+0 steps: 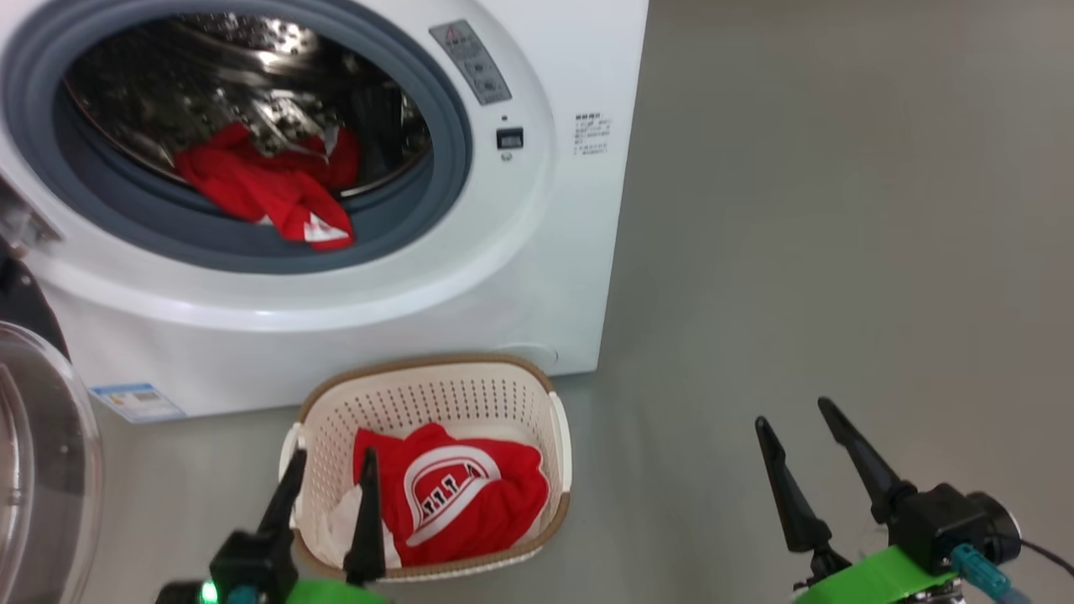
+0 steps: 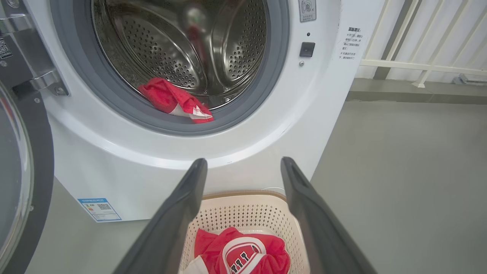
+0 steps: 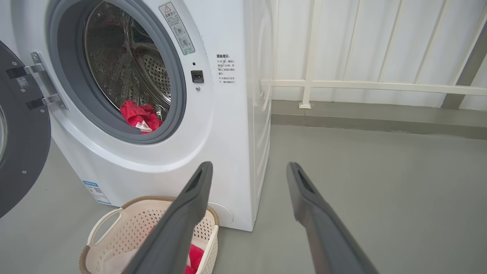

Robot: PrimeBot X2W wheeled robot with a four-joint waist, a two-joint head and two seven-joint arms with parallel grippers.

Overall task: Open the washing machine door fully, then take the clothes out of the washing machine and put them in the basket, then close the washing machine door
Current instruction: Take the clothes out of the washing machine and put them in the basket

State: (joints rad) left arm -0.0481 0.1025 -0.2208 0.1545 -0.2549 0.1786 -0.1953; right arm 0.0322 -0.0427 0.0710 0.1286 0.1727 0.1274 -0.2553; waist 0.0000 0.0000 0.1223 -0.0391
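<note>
The washing machine (image 1: 537,252) stands with its door (image 1: 42,470) swung wide open at the left. Red clothes (image 1: 268,189) lie at the drum's front lip, partly over the grey ring, seen too in the wrist views (image 2: 173,101) (image 3: 140,117). On the floor before the machine sits the basket (image 1: 436,390), holding a red garment with a white oval logo (image 1: 457,491) and a white cloth (image 1: 336,524). My left gripper (image 1: 333,470) hangs open over the basket's near left corner, holding nothing. My right gripper (image 1: 793,411) is open above bare floor to the basket's right.
Grey floor (image 1: 839,210) stretches to the right of the machine. A white railing (image 3: 373,85) and a low kerb run along the back wall. The open door (image 2: 23,179) juts out on the left beside the basket.
</note>
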